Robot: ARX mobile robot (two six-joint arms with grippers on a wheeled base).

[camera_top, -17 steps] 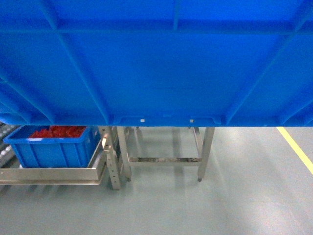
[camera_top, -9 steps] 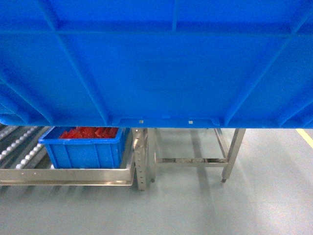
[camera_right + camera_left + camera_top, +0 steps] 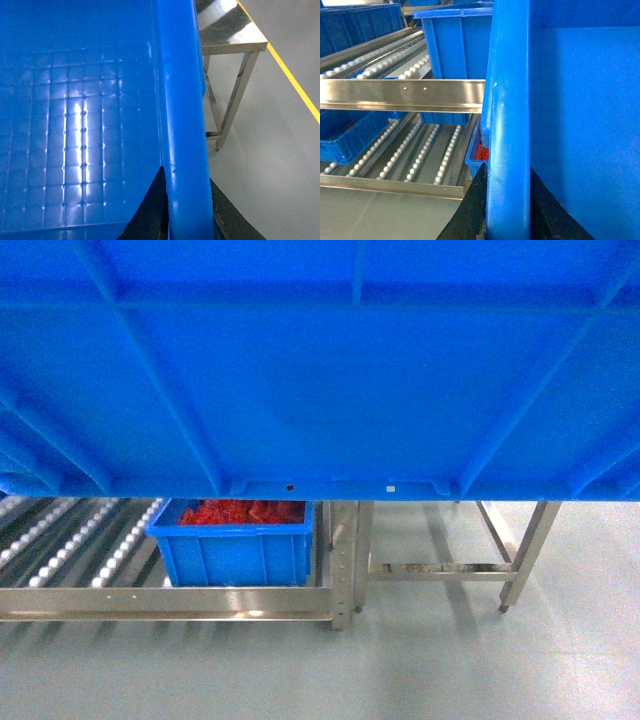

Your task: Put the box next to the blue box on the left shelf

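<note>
The box [image 3: 320,370], a big bright blue ribbed crate, fills the upper half of the head view, held up between both arms. My left gripper [image 3: 507,172] is shut on its left rim [image 3: 507,100]. My right gripper [image 3: 186,175] is shut on the right rim [image 3: 180,90], beside the glossy inside [image 3: 75,125]. Below the crate, a smaller blue box [image 3: 240,550] holding red parts sits on the left shelf's [image 3: 160,602] low roller level, at that level's right end. The left wrist view shows a corner of it [image 3: 474,152] just past the held rim.
White roller tracks [image 3: 70,540] run left of the small box. Another blue box [image 3: 452,45] rests on the upper roller level behind a steel rail [image 3: 400,95]. A steel-legged table [image 3: 500,570] stands right of the shelf post [image 3: 345,560]. A yellow floor line [image 3: 295,80] runs at far right.
In the head view the shelf, the small blue box and the steel table have slid rightwards, showing more rollers; the yellow line has left that view. The crate stays held the same way.
</note>
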